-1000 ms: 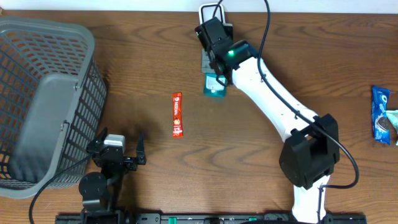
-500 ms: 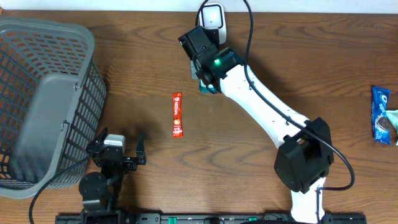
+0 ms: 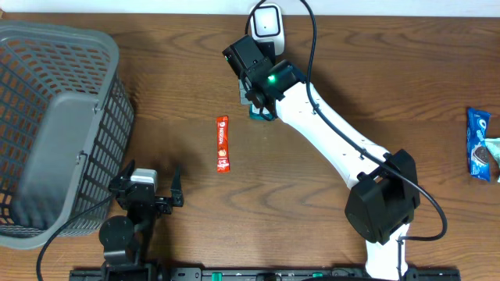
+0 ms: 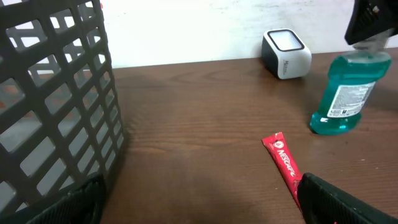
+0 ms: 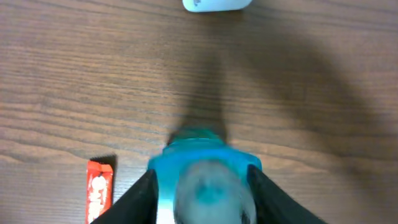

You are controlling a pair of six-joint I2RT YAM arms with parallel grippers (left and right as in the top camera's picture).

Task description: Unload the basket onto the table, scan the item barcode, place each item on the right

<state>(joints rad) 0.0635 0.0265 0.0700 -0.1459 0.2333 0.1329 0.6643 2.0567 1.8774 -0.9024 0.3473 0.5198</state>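
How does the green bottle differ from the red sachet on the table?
The green bottle stands upright; the red sachet lies flat. The bottle is see-through with a white label; the sachet is a thin opaque strip. Both are on the wooden table.

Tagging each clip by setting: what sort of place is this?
Probably a mock shop checkout on a wooden table: a white barcode scanner, a grey shopping basket, and packaged goods such as a mouthwash bottle and a coffee stick.
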